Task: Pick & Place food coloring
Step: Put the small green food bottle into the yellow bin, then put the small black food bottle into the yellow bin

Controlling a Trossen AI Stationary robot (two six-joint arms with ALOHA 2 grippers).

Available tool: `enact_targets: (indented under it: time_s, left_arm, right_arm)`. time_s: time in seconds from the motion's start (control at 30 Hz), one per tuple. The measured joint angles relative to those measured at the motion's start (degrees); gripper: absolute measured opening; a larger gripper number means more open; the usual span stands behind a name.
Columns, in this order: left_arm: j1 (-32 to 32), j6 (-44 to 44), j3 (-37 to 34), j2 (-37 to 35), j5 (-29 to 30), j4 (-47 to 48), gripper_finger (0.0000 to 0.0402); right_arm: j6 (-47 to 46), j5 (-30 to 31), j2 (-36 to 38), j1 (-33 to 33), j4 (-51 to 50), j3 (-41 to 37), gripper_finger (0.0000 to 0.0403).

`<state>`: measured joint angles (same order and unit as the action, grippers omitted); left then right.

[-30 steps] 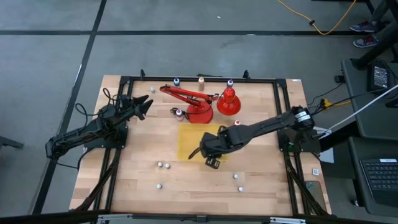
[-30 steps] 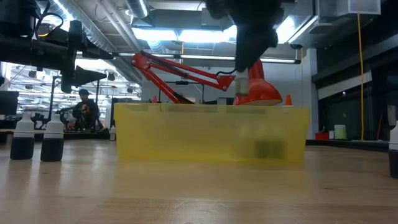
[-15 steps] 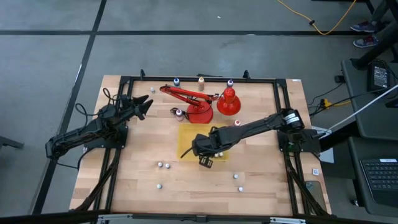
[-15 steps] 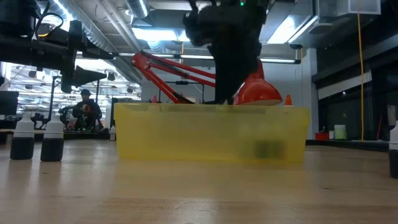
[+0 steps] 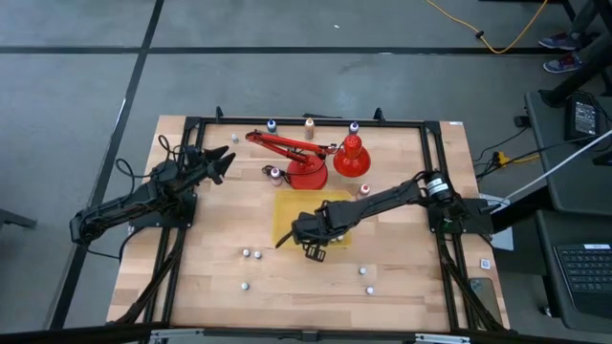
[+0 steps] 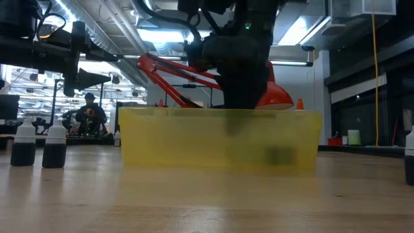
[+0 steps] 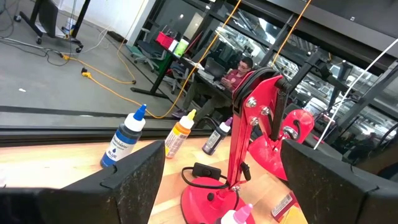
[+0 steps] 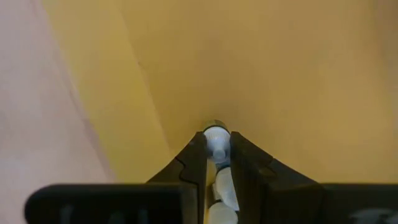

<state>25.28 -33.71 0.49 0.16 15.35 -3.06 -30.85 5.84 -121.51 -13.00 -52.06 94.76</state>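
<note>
R gripper [image 5: 308,232] is down inside the yellow tray [image 5: 287,203], near its front-left part, fingers [image 8: 195,163] clenched on a small food coloring bottle [image 8: 217,144] w/ a white cap; bottle's long axis runs along the fingers, bottom end pointing out past the tips toward the tray floor, bottom just at or barely off it, can't tell which. Low view shows the arm dropping into the tray from above, bottle itself hidden behind the translucent wall. L gripper [image 5: 222,161] waits at the table's left-rear, off the surface, fingers spread apart w/ nothing between. Light wood table [image 5: 402,287] w/ a black frame; red desk lamp [image 5: 311,158] behind the tray; more bottles along the back edge, blue [image 7: 123,139], orange [image 7: 176,135] & a dark one [image 7: 214,137], plus two dark-filled ones [image 6: 39,144] at front-left. Room behind: workshop w/ ceiling lights, a seated person [image 7: 237,73] at a desk, yellow cable on grey floor.
</note>
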Motion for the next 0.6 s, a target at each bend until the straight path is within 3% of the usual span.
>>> enact_targets:
  time_s: [0.2,0.4,0.6]
  left_arm:
    - [0.0,0.0,0.0,-0.02,0.0,0.01,0.0312]
    - [0.0,0.01,0.0,-0.02,0.0,0.0,0.0312]
    - [0.0,0.0,0.0,-0.02,0.0,-0.01,0.0311]
  right_arm:
    - [-0.14,-2.98,0.0,0.47,-0.02,0.0,0.0089]
    - [-0.48,-3.01,0.0,0.45,-0.1,0.0,0.0123]
    - [-0.55,-2.3,1.59,0.53,-1.36,-0.09,0.0133]
